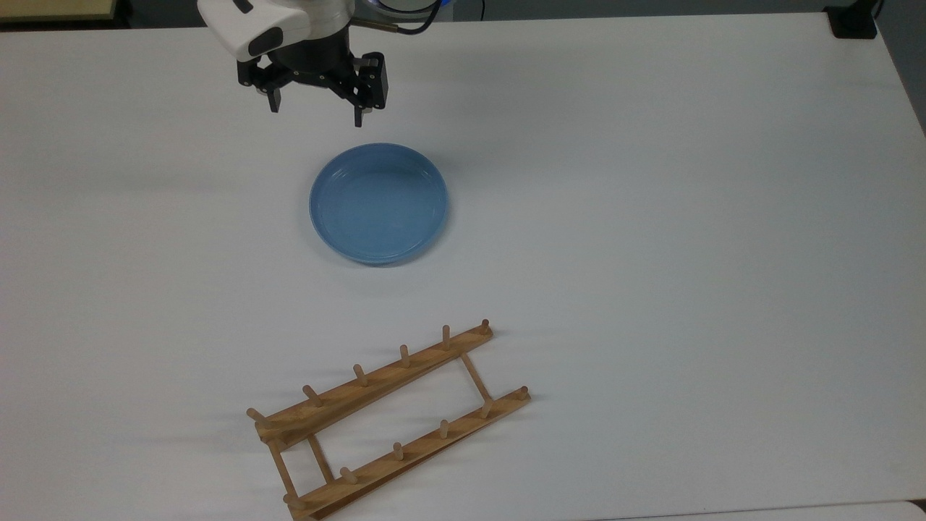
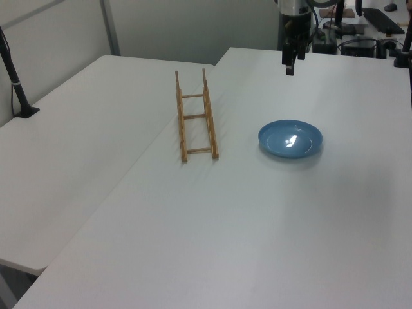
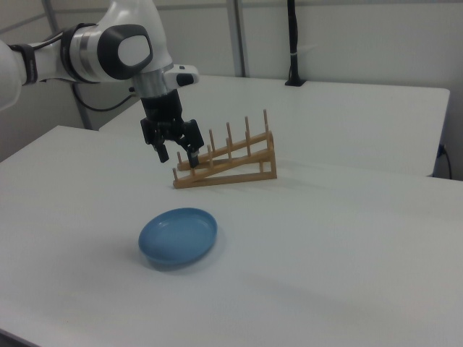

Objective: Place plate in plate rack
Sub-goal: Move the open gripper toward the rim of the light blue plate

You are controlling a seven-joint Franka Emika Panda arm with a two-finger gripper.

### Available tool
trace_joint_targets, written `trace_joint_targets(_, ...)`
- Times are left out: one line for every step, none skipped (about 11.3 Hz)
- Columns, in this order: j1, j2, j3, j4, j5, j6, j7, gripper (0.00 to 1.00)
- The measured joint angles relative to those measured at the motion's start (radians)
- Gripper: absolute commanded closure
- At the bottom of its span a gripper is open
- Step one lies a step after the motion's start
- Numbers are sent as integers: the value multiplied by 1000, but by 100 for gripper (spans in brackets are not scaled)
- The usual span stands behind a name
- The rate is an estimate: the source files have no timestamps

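The arm's upper part is cut off at the top view's upper edge. The gripper [image 1: 315,108] is held spread and unloaded above the table [image 1: 651,217]; the plate [image 1: 379,202] lies flat, well apart from the vacant plate rack [image 1: 391,420].

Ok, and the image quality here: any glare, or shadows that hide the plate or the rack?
In the left view a bright glare spot sits on the plate, though its outline stays clear. In the top view the plate shows only a soft sheen, and the plate rack casts faint shadows. In the right view the plate has a soft shadow beneath; the gripper overlaps the plate rack.
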Motion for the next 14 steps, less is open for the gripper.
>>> trace_joint_targets(-1,2,0,0,0,0,0,0)
trace_joint_targets(-9,2,-1,3,35,0,1,0)
trace_joint_targets(-22,1,-1,9,59,0,1,0)
trace_joint_targets(-32,0,-2,11,67,0,1,0)
trace_joint_targets(-38,0,-2,11,70,0,1,0)
trace_joint_targets(-46,0,-2,19,70,0,1,0)
trace_joint_targets(-55,0,-2,29,72,0,0,0)
trace_joint_targets(-59,0,-2,33,72,0,-1,0)
trace_joint_targets(-60,1,-2,34,72,0,-2,0)
trace_joint_targets(-58,2,-2,33,72,0,-5,0)
trace_joint_targets(-57,3,0,33,72,0,-6,0)
trace_joint_targets(-57,4,1,33,72,0,-6,0)
trace_joint_targets(-57,4,1,34,72,0,-8,0)
trace_joint_targets(-57,4,2,38,72,0,-9,0)
